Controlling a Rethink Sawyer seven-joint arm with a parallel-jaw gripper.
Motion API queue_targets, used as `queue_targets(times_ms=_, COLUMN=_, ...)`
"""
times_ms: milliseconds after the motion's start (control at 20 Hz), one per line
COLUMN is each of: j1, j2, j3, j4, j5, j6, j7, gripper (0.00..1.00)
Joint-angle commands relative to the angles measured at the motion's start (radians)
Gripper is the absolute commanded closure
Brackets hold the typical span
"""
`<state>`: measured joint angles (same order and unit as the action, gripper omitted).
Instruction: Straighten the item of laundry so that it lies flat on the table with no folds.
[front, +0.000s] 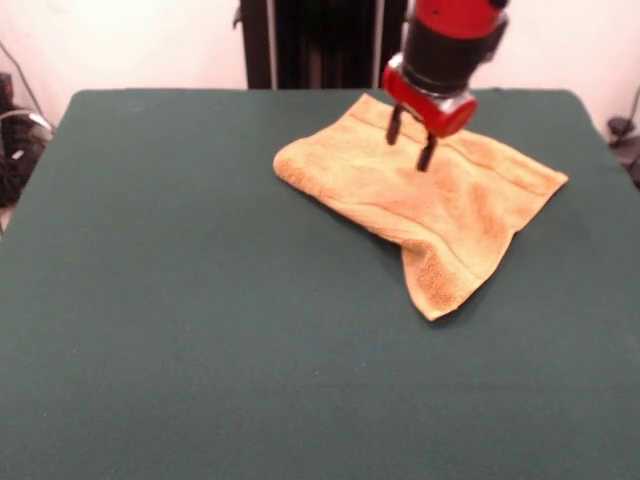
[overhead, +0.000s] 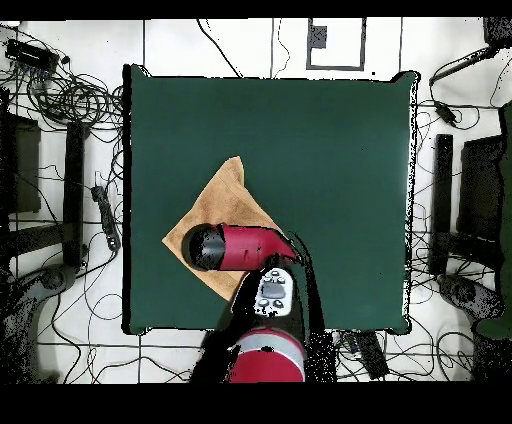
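The orange-tan towel (front: 450, 205) lies rumpled on the far right part of the green table (front: 200, 300). Its left edge is doubled over in a rounded fold, and its near corner is turned down into a flap. My gripper (front: 411, 140) hangs over the towel's far part, open, its two dark fingers apart with nothing between them. Whether the tips touch the cloth I cannot tell. In the overhead view the towel (overhead: 222, 200) shows as a diamond, partly hidden under the red arm (overhead: 240, 247).
Bare green felt (overhead: 330, 150) stretches wide around the towel. Off the table's edges, cables and dark equipment (overhead: 60, 90) lie on the white floor.
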<state>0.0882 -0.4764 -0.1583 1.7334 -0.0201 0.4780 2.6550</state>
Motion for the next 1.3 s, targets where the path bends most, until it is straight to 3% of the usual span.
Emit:
queue_targets(times_ms=50, j1=0.020, j2=-0.005, j3=0.051, j4=0.026, j5=-0.071, j6=-0.048, j7=-0.011, gripper=0.00)
queue_targets(times_ms=250, j1=-0.174, j2=-0.078, j3=0.071, j4=0.081, j5=-0.210, j6=-0.080, j7=-0.220, gripper=0.00)
queue_targets(times_ms=400, j1=-0.275, j2=-0.128, j3=0.079, j4=0.085, j5=-0.311, j6=-0.048, j7=-0.297, gripper=0.00)
queue_targets(times_ms=850, j1=-0.470, j2=-0.163, j3=0.183, j4=0.066, j5=-0.514, j6=-0.020, j7=-0.321, gripper=0.00)
queue_targets(times_ms=1300, j1=-0.541, j2=-0.184, j3=0.261, j4=0.046, j5=-0.601, j6=0.033, j7=-0.305, gripper=0.00)
